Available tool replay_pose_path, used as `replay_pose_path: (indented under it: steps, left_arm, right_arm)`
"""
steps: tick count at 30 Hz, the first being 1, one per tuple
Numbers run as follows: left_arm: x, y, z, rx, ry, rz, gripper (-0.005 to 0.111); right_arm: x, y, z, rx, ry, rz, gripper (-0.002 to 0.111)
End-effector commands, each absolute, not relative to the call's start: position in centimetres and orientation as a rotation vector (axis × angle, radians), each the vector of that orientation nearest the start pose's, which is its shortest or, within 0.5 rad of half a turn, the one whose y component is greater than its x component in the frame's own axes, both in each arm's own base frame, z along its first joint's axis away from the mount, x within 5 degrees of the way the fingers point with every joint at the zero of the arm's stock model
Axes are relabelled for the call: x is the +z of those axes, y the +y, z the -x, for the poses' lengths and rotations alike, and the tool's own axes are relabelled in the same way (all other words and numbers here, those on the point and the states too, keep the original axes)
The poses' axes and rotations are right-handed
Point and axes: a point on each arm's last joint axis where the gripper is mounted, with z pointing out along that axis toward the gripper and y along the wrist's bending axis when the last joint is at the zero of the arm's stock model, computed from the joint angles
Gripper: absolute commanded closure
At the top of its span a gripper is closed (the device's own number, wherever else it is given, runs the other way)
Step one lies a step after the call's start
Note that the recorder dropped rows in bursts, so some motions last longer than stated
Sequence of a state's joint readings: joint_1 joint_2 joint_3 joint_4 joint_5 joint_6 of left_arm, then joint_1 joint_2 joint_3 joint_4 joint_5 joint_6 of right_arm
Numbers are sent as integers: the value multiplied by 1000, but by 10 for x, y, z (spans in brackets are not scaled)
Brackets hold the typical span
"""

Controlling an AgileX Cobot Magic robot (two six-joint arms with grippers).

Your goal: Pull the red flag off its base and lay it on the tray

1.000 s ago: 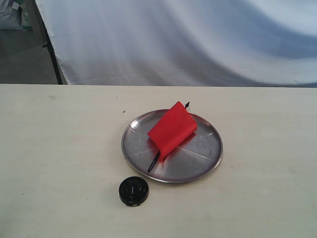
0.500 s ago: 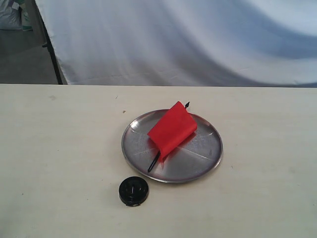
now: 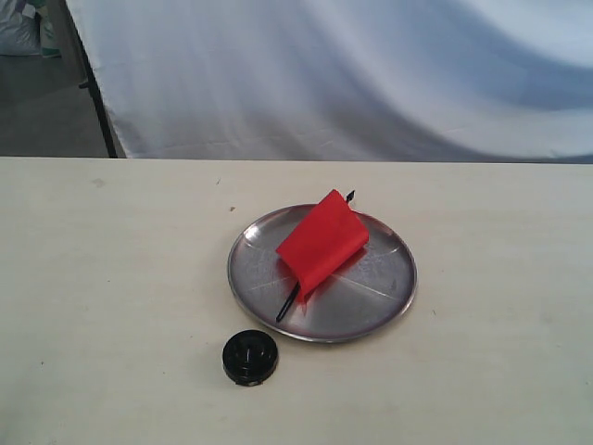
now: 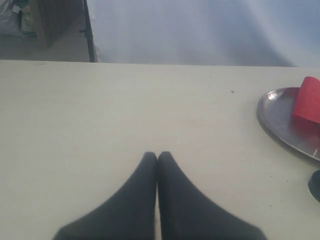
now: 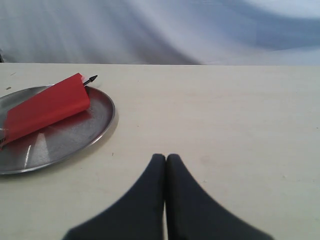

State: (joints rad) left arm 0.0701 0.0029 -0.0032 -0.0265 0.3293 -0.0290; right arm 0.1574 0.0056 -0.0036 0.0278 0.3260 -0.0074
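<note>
The red flag (image 3: 321, 243) lies on the tray (image 3: 404, 271), pole slanting from near-left rim to far-right, free of the base (image 3: 249, 358) just beside the tray on the table (image 3: 111, 278); the left gripper (image 4: 157, 156) and right gripper (image 5: 165, 157), both closed and empty, hang clear, the right seemingly nearer.

left pincer (image 4: 157, 156) closed, empty | tray (image 4: 275, 117) | red flag (image 4: 308, 100)

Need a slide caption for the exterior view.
Red flag lies on the tray; base sits apart on the table.
</note>
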Motion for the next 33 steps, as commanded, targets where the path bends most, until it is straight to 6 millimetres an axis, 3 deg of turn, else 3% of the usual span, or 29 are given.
replay_pose_path:
  steps: [1,33]
  left_arm:
    - [184,3,-54,1,1805,110,107]
    - [184,3,-54,0,1805,110,107]
  right_arm:
    - [184,9,-53,135,1804,133,109]
    - [184,9,-53,151,1804,112,109]
